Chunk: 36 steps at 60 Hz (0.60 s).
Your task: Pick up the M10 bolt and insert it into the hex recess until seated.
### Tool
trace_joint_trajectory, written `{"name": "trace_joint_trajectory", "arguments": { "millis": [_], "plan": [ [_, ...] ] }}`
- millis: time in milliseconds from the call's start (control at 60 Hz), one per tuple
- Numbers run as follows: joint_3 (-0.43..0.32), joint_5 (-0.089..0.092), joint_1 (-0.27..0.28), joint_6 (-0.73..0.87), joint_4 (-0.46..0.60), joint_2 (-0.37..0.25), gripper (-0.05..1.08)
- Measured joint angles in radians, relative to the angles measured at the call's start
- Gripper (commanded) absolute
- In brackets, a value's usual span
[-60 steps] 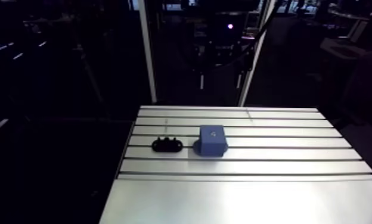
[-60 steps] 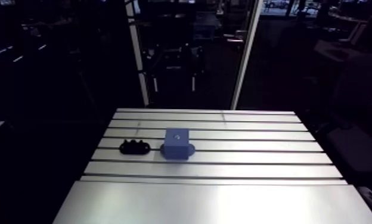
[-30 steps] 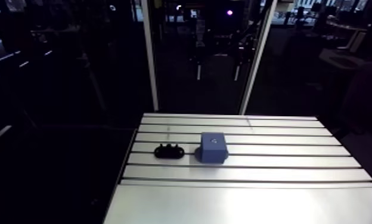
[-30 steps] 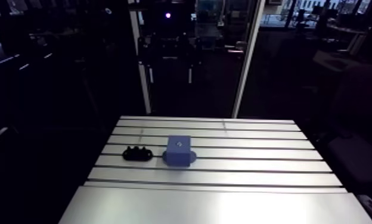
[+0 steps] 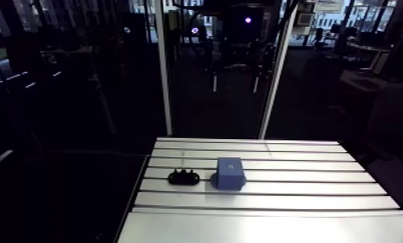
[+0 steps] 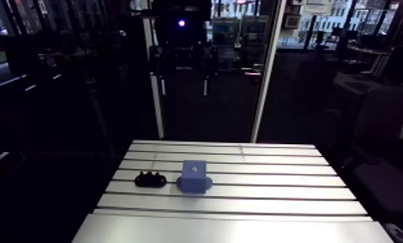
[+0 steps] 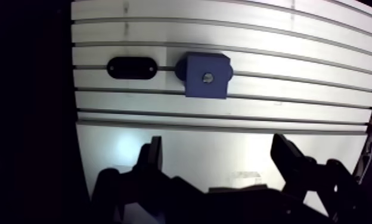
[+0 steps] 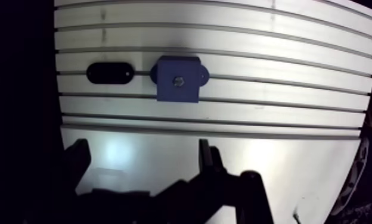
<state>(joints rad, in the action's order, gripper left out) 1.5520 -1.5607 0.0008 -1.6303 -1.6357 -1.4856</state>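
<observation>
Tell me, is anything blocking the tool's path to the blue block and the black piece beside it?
Nothing visible does. The tool hangs open over bare table, and only slotted surface lies between it and the blue block. The black piece lies beside the block with a small gap between them, off the direct line.

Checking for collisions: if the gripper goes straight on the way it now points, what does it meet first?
Probably the bare table, short of the blue block and black part; depth is unclear.
</observation>
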Motion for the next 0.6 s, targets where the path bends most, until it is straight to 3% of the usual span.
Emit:
{"name": "trace_joint_trajectory", "arguments": {
  "millis": [600],
  "plan": [
    [-0.046,-0.004,0.001,-0.002,0.03,-0.006,0.02]
  ]
}}
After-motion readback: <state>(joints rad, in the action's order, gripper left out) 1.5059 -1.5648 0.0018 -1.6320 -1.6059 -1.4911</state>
